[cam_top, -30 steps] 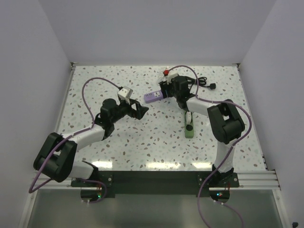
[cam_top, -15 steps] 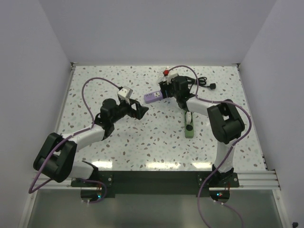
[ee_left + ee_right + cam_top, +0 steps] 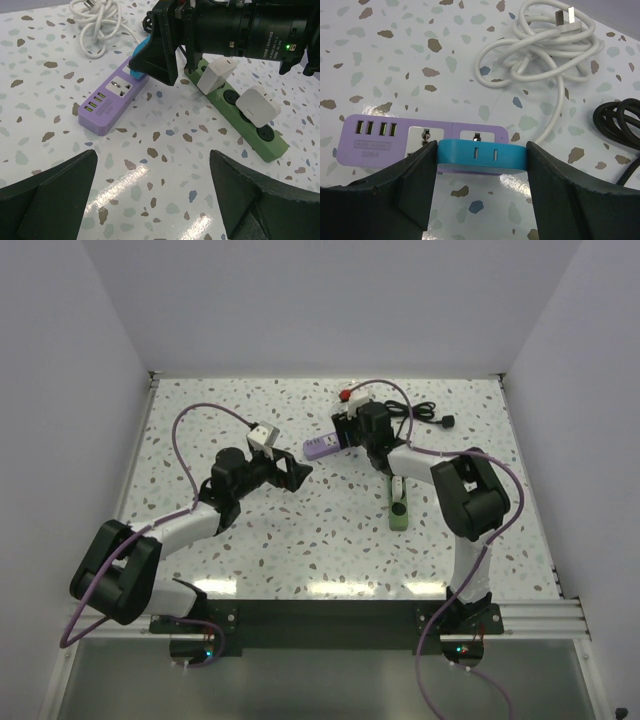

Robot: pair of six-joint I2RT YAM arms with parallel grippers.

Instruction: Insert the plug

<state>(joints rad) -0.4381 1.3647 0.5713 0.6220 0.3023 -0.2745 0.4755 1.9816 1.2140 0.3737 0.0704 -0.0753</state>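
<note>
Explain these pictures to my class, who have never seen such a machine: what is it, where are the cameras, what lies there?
Two robot arms stand at a speckled table. One picture looks down from above; the others come from a camera on each wrist. The left gripper is open and empty. The right gripper holds a blue plug over a purple power strip. Nearby lie a green power strip carrying white adapters, a coiled white cable and a black cable.

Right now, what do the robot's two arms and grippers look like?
The left arm and right arm mix black joint housings with white links. A purple cable loops along each. The left gripper and right gripper have broad matte black fingers. White lettering marks the right arm's housing.
</note>
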